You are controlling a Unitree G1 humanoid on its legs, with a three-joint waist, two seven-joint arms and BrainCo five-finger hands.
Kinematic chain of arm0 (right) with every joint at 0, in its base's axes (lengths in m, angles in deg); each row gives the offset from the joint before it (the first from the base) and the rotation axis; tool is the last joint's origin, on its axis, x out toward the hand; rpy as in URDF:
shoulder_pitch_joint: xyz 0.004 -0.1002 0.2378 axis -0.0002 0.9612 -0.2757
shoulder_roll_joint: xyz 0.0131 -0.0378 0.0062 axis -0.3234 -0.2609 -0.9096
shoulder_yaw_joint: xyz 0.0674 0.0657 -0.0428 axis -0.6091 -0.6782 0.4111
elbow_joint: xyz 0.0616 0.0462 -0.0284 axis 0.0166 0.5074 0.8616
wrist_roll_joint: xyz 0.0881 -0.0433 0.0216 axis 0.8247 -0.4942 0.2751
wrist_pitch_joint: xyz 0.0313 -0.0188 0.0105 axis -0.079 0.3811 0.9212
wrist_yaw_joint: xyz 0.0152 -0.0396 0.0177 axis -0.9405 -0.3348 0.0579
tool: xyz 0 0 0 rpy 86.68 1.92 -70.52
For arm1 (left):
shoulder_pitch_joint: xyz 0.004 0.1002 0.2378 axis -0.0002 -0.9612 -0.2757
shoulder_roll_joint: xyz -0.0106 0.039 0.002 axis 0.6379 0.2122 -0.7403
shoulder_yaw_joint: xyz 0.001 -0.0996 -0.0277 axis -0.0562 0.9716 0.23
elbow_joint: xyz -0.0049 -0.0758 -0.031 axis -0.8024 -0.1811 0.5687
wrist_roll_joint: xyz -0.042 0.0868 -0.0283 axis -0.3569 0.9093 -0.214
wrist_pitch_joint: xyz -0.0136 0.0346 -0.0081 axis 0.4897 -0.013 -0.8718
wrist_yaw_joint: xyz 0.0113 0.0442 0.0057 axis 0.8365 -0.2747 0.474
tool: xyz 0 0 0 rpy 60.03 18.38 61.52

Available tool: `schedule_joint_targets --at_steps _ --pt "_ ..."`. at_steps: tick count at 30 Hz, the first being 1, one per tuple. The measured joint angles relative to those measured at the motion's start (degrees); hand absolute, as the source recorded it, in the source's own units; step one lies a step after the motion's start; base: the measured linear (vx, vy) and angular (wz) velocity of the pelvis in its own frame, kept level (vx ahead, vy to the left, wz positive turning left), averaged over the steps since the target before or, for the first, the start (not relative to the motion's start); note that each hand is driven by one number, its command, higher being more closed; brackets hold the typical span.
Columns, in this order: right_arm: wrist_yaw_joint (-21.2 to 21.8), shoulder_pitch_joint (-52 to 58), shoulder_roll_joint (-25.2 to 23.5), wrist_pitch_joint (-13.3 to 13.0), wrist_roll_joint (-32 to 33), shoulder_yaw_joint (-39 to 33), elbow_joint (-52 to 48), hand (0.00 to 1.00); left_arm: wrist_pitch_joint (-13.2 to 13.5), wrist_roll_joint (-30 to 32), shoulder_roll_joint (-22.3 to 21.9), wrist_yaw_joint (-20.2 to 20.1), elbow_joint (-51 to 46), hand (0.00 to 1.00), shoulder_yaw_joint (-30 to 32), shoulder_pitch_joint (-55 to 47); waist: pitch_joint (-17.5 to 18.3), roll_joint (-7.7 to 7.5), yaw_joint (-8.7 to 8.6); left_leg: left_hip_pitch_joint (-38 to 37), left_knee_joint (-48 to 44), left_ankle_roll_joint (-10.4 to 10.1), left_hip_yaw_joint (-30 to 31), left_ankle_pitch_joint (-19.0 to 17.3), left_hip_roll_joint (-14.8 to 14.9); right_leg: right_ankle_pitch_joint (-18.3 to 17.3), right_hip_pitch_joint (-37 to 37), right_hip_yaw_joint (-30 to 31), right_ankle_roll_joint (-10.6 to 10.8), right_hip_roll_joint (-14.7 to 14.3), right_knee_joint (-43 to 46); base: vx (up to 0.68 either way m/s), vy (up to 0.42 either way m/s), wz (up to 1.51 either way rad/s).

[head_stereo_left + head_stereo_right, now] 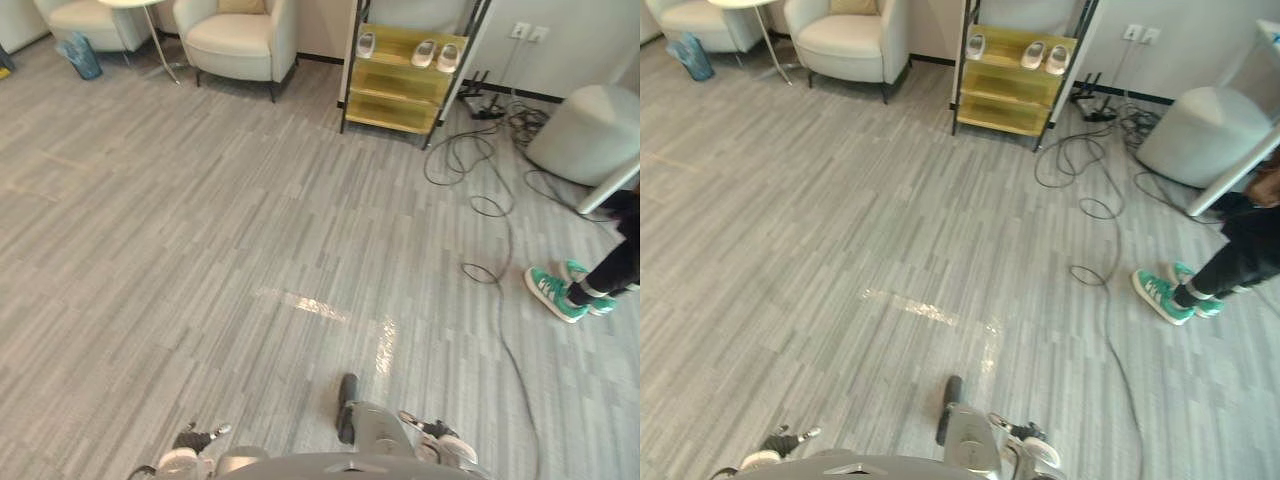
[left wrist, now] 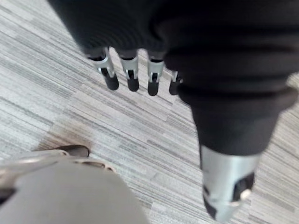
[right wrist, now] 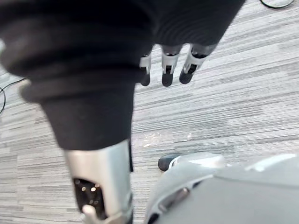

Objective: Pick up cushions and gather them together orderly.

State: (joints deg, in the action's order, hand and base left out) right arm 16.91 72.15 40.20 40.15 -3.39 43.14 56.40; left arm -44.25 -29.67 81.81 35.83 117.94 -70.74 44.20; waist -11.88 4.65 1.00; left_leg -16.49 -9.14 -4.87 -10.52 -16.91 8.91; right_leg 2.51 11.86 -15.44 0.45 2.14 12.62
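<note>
Spotter: What have you got in front of you?

Operator: Open grey floor (image 1: 200,250), and at its far left corner a cream armchair (image 1: 240,45). I see one tan cushion (image 1: 242,5) propped against its backrest, well apart from both my hands.

Spotter: Anything else up there?

Operator: A second cream armchair (image 1: 85,20) further left, a small round table (image 1: 135,3) between the two, and a blue bag (image 1: 80,55) on the floor by that second chair. Along the far edge, right of the chairs, stands a black-framed rack (image 1: 395,85) with yellow shelves. Pale slippers (image 1: 437,55) sit on its top shelf.

Spotter: And the right side?

Operator: A grey pouf (image 1: 590,130) near the far right corner, and a person's green shoes (image 1: 555,293) on the floor by the right edge.

Spotter: Hands?

Operator: My left hand (image 2: 130,70) hangs over bare floor, fingers straight and side by side, thumb apart, holding nothing. My right hand (image 3: 167,70) is the same: fingers straight, relaxed, empty.
</note>
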Motion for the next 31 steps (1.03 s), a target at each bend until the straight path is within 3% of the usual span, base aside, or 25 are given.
schedule_joint_targets --at_steps 5,8,10,12,13,14,15,18,19,20,22,26,31 --pt "0.0 2.4 -0.1 0.4 0.0 -1.0 1.2 0.00 -0.1 0.2 0.7 -1.0 -0.2 0.00 -1.3 0.9 -0.2 -0.09 0.02 7.4 -22.5 -3.3 0.9 3.9 4.8 -2.9 -8.1 -2.5 -1.2 -1.5 -3.7 0.23 -0.134 0.24" --pt "-0.2 2.7 0.1 0.3 0.1 -0.9 2.1 0.00 0.0 0.0 0.8 -1.0 -0.8 0.00 -1.3 0.8 -0.1 -0.02 0.44 13.4 -29.5 -2.5 -2.2 0.7 5.5 -3.1 -12.4 -1.4 -1.4 -1.6 -7.4 0.23 0.027 0.03" --pt "-0.4 2.8 0.2 0.5 0.2 -1.0 2.3 0.00 0.0 0.0 0.9 -1.0 -1.5 0.00 -1.3 0.6 -0.2 -0.13 0.91 16.1 -27.1 -1.9 -2.6 -0.9 5.0 -3.1 -13.4 -0.6 -1.0 -1.1 -8.1 0.15 0.116 -0.14" --pt "-0.4 2.7 0.1 0.4 0.3 -1.0 2.2 0.00 0.0 0.0 0.9 -0.9 -2.1 0.00 -1.2 0.1 -0.3 -0.47 1.29 18.2 -14.2 -1.7 -0.1 -0.2 2.0 -3.3 -14.1 0.8 1.4 0.8 -8.1 0.15 0.230 -0.32" --pt "-0.4 2.8 0.1 0.4 0.3 -1.1 2.2 0.00 0.0 0.0 0.8 -0.9 -2.1 0.00 -1.2 0.0 -0.3 -0.51 1.52 18.0 -10.5 -1.6 1.4 4.9 0.5 -3.3 -14.1 1.8 2.5 1.5 -8.1 0.09 0.199 -0.41" --pt "-0.4 3.0 0.3 0.4 0.2 -1.0 2.1 0.00 0.0 0.0 0.6 -0.9 -2.2 0.00 -1.0 -0.3 0.1 -1.04 1.86 16.4 -8.2 -1.3 0.9 4.9 -0.8 -2.9 -14.2 2.7 3.3 2.0 -8.6 0.17 0.216 -0.17" --pt "-0.4 3.4 -0.6 0.5 0.2 -0.9 1.7 0.00 -0.1 0.1 1.2 -0.8 -2.0 0.00 -0.9 -0.9 1.5 -1.71 0.95 15.5 -5.1 -0.3 0.2 6.6 -2.7 -1.2 -15.3 3.0 3.9 3.1 -10.6 0.25 0.221 -0.13" --pt "-0.4 3.7 -1.6 0.5 0.0 -0.9 1.7 0.00 -0.1 0.1 2.2 -0.9 -2.0 0.00 0.3 -0.4 0.6 -3.83 1.73 19.7 -17.4 -0.5 0.9 6.9 -4.9 0.8 -17.0 4.3 3.3 5.5 -12.8 0.19 0.195 -0.13" --pt "-0.4 3.2 -1.8 0.5 0.0 -1.0 2.1 0.00 0.1 0.0 2.5 -0.9 -1.8 0.00 1.1 -0.2 0.5 -4.16 2.11 20.3 -13.7 2.3 4.6 5.8 -6.0 1.0 -18.1 4.7 3.8 7.0 -13.1 0.10 0.201 -0.21" --pt "-0.4 3.9 -0.6 0.4 -0.1 -1.5 2.0 0.00 0.3 0.0 1.2 -0.9 -1.7 0.00 1.0 -0.8 1.5 -1.78 2.08 18.4 -7.7 2.2 6.9 8.0 -5.6 0.4 -18.6 5.2 4.8 5.6 -13.8 0.11 0.242 -0.35" --pt "-0.3 3.4 -1.2 0.4 -0.1 -1.2 1.1 0.00 0.2 0.1 1.4 -0.9 -1.1 0.00 0.6 -1.1 1.6 -2.78 1.98 16.2 -6.2 2.3 5.6 8.2 -7.4 -0.3 -19.5 5.5 5.6 7.5 -13.4 0.09 0.150 -0.28" --pt "-0.3 4.1 -2.0 0.5 -0.1 -0.9 1.1 0.00 0.2 0.3 2.6 -1.0 -1.0 0.00 -1.2 -1.1 2.4 -4.40 1.84 14.2 -3.5 3.0 5.4 8.5 -8.2 -1.1 -19.7 5.4 5.2 8.0 -12.7 0.00 0.050 -0.06" --pt "-0.2 5.1 -2.3 0.5 -0.1 -0.6 1.1 0.00 0.3 1.2 3.2 -1.0 0.0 0.00 -2.5 -1.1 3.3 -4.88 1.82 12.1 0.2 2.7 5.7 10.2 -8.2 -2.0 -19.7 5.4 5.7 7.8 -12.2 -0.03 -0.025 -0.01"
